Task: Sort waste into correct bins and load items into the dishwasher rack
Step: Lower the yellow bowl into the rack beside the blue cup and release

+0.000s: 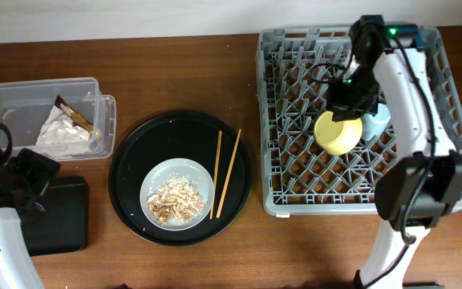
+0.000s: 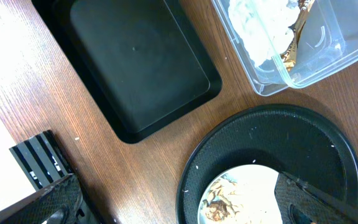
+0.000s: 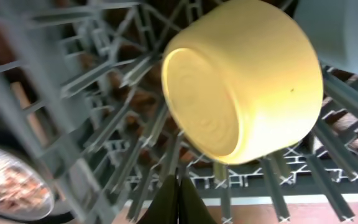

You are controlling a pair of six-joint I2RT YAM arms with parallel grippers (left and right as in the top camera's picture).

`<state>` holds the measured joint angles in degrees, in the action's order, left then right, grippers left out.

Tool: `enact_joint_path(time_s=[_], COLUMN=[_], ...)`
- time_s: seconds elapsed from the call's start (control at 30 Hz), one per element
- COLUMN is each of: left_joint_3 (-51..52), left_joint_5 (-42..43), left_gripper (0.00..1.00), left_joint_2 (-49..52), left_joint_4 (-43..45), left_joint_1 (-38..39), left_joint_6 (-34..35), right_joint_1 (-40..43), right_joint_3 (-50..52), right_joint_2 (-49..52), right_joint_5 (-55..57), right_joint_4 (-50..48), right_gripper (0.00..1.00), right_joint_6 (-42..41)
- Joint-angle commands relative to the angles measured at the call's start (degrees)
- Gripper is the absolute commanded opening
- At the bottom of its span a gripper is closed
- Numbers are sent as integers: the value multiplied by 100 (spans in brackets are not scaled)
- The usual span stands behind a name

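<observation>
The yellow bowl lies on its side in the grey dishwasher rack, with the light-blue cup beside it. The bowl and rack fill the right wrist view. My right gripper is shut and empty just above the bowl. The pale grey plate holds the beige food scraps. The chopsticks lie beside it. The napkin and wrapper lie in the clear tub. My left gripper is open and empty by the black rectangular tray. The pink cup is out of view.
The plate and chopsticks rest on a large round black tray in the middle. The black rectangular tray sits at the front left, below the tub. Bare wood lies between the tub and the rack.
</observation>
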<state>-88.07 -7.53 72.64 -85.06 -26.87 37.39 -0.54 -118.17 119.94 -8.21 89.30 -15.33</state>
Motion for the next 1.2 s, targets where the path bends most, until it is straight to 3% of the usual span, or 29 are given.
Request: enact_joint_path(time_s=[0.0,0.27,0.47,0.6,0.67,0.73,0.83,1.17], left_joint_3=[-24,-24,-24,-24,-24,-24,-24,-24], left_joint_5=[-44,-42,-44,-42,-44,-42,-42,-44], left_gripper=[99,99,99,99,99,99,99,99], left_joint_2=[-13,-13,-13,-13,-13,-13,-13,-13], left_joint_4=[-9,-11,-9,-9,-11,-9,-11,-9], left_joint_1=[-20,-20,-20,-20,-20,-20,-20,-20], left_joint_6=[57,55,55,55,57,55,55,55], right_joint_1=[59,216,216,164,66,-31,24,313], right_joint_3=[0,4,13,9,9,72,352,348], right_joint_2=[326,420,411,92,7,151,323,83], right_joint_5=[446,859,1926,957,-317,-55,1261,1908], right_joint_4=[-46,-273,7,-63,-304,-358,-345,33], right_gripper=[4,4,4,4,4,4,4,4], right_joint_6=[-264,-514,-920,-691,490,581,-387,-811])
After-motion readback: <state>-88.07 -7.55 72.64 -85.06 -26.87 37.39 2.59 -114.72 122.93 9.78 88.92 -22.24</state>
